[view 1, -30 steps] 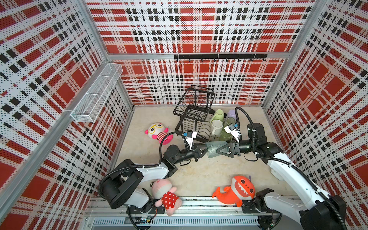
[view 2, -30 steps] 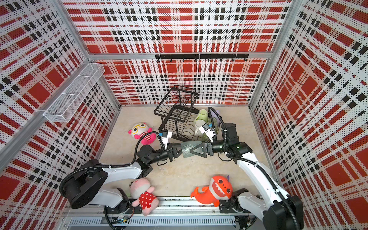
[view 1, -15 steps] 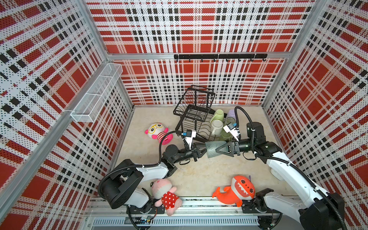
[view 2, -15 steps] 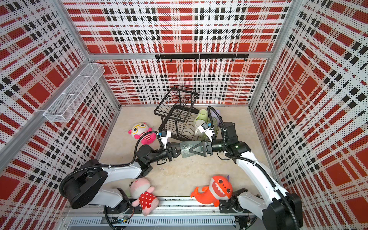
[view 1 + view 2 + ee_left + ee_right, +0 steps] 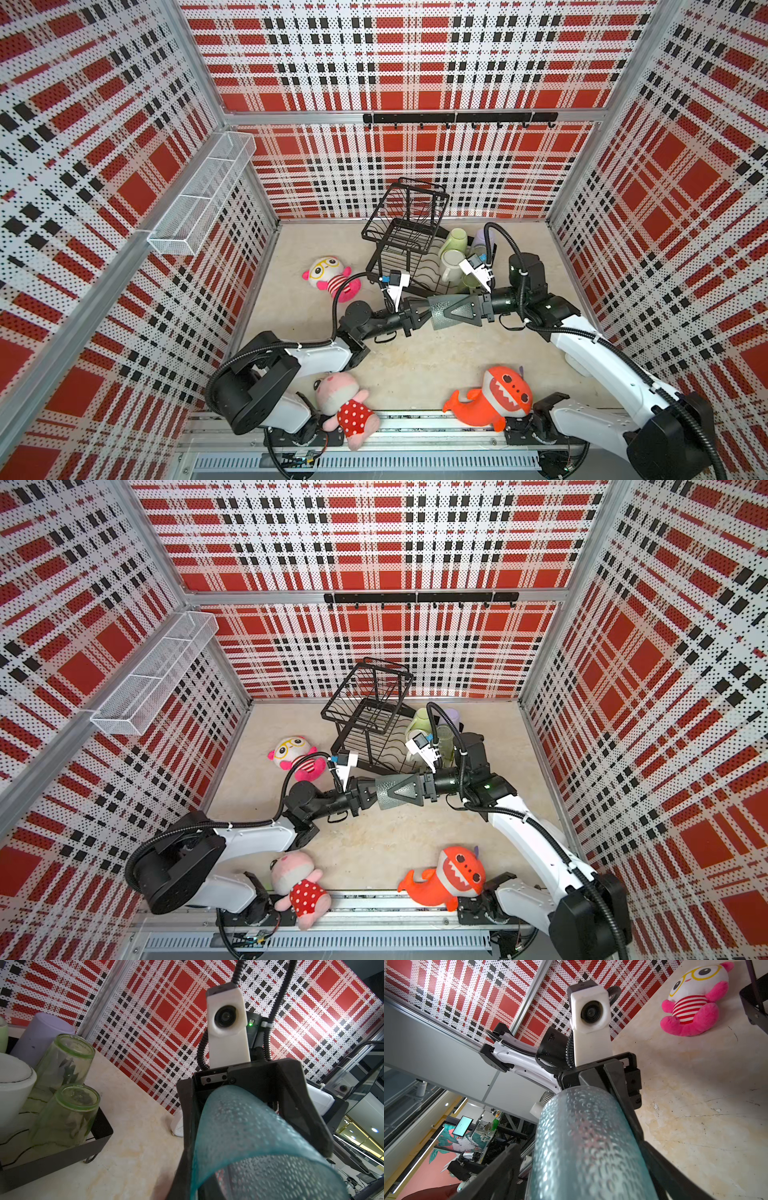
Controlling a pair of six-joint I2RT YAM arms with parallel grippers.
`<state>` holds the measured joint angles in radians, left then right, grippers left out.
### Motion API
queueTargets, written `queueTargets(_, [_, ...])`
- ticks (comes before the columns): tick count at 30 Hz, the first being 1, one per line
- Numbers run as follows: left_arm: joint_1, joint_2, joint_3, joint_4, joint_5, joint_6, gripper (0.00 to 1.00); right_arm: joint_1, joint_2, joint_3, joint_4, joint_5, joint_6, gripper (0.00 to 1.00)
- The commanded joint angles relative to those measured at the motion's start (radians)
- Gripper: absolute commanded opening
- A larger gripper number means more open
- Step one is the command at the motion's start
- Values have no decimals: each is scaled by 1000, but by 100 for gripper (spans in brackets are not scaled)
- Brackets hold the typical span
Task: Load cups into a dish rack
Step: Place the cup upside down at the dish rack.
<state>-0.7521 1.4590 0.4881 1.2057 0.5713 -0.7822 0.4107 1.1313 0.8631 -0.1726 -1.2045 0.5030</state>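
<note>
Five cups (image 5: pixel 451 259) already stood in the black wire two-tier dish rack (image 5: pixel 405 232). Holding the sixth, a dimpled teal glass (image 5: pixel 435 311), level just in front of that rack: left claw (image 5: pixel 374 799) clamped on its rim, right claw (image 5: pixel 255 1153) spread wide around its base, not squeezing. Probably passing across for easier reach.

Red-black-white plaid perforated walls (image 5: pixel 415 62), beige marbled floor (image 5: pixel 415 365), white mesh shelf (image 5: pixel 199 199), black hook rail (image 5: pixel 457 118).
</note>
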Motion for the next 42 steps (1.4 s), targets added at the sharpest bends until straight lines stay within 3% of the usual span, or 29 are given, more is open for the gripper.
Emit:
queueTargets(1, [-9,14,35,21,14,6,8,34,16,10,49,-20,5,88])
queueTargets(7, [1,10,22,24,1,0,12,35,21,14,48,-24,6,74])
queueTargets(12, [17,1,8,25,-4,-5,19,34,22,21,21,-3,-19,70])
queueTargets(14, [27,-5,-1,25,-4,-10,27,35,27,30,-2,4,-37,70])
queueTargets(16, [39,-10,-10,25,-5,-19,42,34,30,38,-20,19,-51,69])
queueTargets(24, [96,-55,-80,3,-9,-28,51,-10,56,129,-256,127,-225,69])
queueTargets(29, [132,-129,-131,-73,-55,16,54,-47,87,210,-427,255,-339,68])
queueTargets(34, [156,-225,-143,-218,-141,102,56,-49,177,322,-554,495,-420,68])
queueTargets(37, [164,-270,-146,-279,-180,136,56,-48,240,359,-561,617,-419,67])
queueTargets(42, [172,-325,-151,-368,-244,174,56,-35,334,421,-537,722,-381,67])
